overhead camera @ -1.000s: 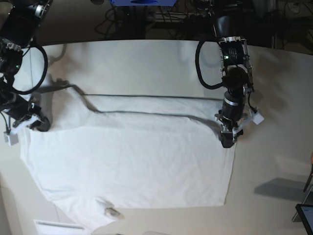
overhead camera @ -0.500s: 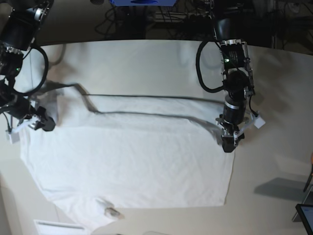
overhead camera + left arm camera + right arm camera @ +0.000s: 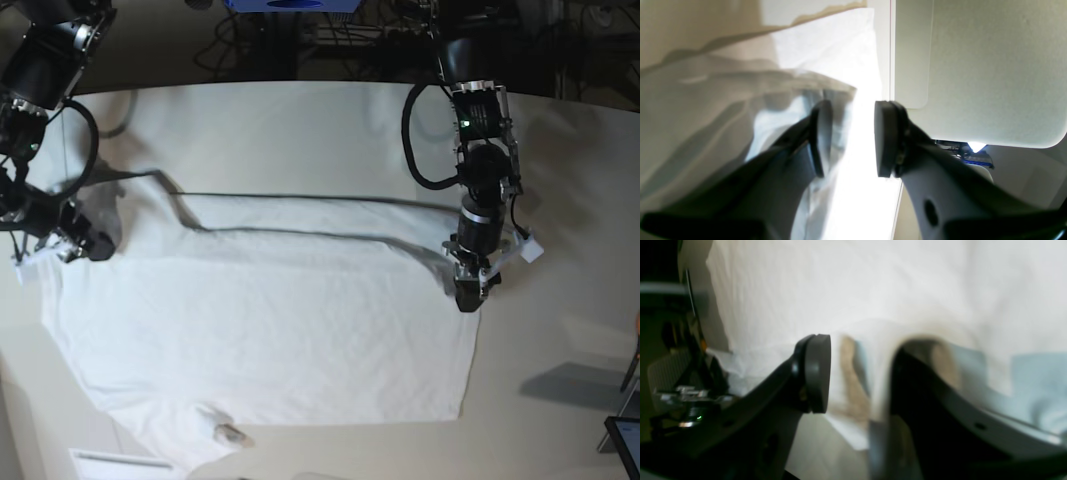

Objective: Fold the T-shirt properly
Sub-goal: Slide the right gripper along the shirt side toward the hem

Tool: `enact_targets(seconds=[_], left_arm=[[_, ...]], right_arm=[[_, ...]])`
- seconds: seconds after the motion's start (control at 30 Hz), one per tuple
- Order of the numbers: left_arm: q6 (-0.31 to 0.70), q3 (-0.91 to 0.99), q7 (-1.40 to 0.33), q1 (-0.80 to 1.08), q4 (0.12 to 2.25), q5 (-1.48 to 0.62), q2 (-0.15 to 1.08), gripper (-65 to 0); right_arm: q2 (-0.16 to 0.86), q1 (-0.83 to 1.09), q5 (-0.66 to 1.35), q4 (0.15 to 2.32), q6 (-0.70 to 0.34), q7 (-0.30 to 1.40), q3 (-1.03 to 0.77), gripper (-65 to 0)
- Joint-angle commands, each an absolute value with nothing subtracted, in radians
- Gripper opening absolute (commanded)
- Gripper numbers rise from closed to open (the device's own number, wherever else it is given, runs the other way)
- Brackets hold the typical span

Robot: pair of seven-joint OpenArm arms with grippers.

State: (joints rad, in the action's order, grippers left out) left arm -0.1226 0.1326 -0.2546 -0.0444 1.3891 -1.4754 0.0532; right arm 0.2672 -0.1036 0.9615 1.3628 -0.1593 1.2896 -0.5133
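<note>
A: Left gripper (image 3: 467,296) down at the T-shirt's (image 3: 270,330) edge on the right of the base view. Jaws parted in the left wrist view (image 3: 848,138), a clear gap between the pads (image 3: 885,138). Cloth draped behind and beside one finger, nothing visibly pinched between the two.

B: And the right gripper (image 3: 88,245)?

A: Over the shirt's opposite corner, on the left of the base view. Jaws apart in the right wrist view (image 3: 860,373) too. A rumpled ridge of white fabric rising into the gap, lying over the inner side of one finger (image 3: 923,383); other pad (image 3: 816,373) clear of it. Blurred there, so cannot tell whether any cloth is actually caught.

B: Where does the shirt lie overall?

A: Spread flat across the off-white tabletop (image 3: 300,130), stretched between both grippers. Far edge folded over into a long straight crease between them. A sleeve at the near edge, toward the lower left. Mild wrinkles across the body.

B: Anything around it?

A: Black cable loop (image 3: 415,140) hanging off the left arm; dark clutter beyond the far table edge, too dim to identify.
</note>
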Motion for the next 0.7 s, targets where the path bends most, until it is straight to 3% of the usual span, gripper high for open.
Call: enact_targets(seconds=[0.0, 0.47, 0.67], left_arm=[[-0.102, 0.134, -0.249, -0.062, 1.406, -1.484, 0.059, -43.3], [-0.102, 0.128, -0.249, -0.067, 1.406, -1.484, 0.087, -43.3], [-0.102, 0.125, -0.249, -0.062, 1.406, -1.484, 0.093, -43.3]], right_arm=[[0.28, -0.12, 0.992, 1.377, -0.163, 1.288, -0.516, -41.9], [0.28, -0.058, 1.136, 1.365, -0.157, 1.287, -0.515, -42.2], [0.283, -0.079, 1.287, 1.21, -0.16, 1.287, -0.51, -42.2]])
